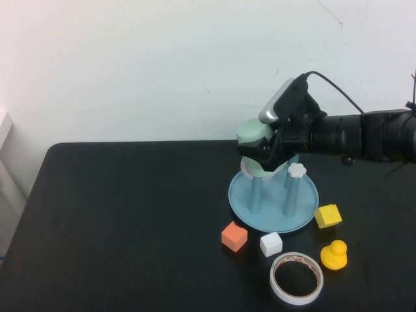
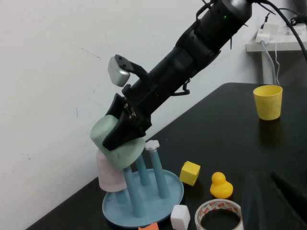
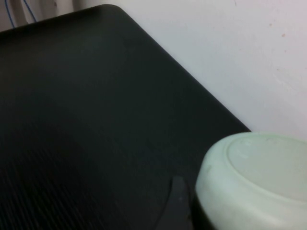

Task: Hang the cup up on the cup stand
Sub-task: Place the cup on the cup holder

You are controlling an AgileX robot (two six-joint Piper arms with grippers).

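The pale mint-green cup [image 1: 254, 132] is held bottom-up and tilted over the cup stand [image 1: 304, 214], a light-blue dish with blue posts. My right gripper [image 1: 261, 151] is shut on the cup's side. In the left wrist view the cup [image 2: 120, 148] covers the top of one post, and the right gripper [image 2: 125, 125] clamps it. The right wrist view shows the cup's base [image 3: 259, 182] beside one finger [image 3: 177, 201]. A white flower cap [image 1: 297, 170] tops a free post. My left gripper [image 2: 276, 201] is a dark blur near the tape, out of the high view.
A whitish-pink cup [image 2: 110, 176] hangs on a post beside the mint one. Around the dish lie an orange cube [image 1: 234, 236], a white cube [image 1: 271, 244], a yellow cube [image 1: 327, 216], a yellow duck [image 1: 334, 254] and a tape roll [image 1: 296, 278]. A yellow cup [image 2: 267, 101] stands further off.
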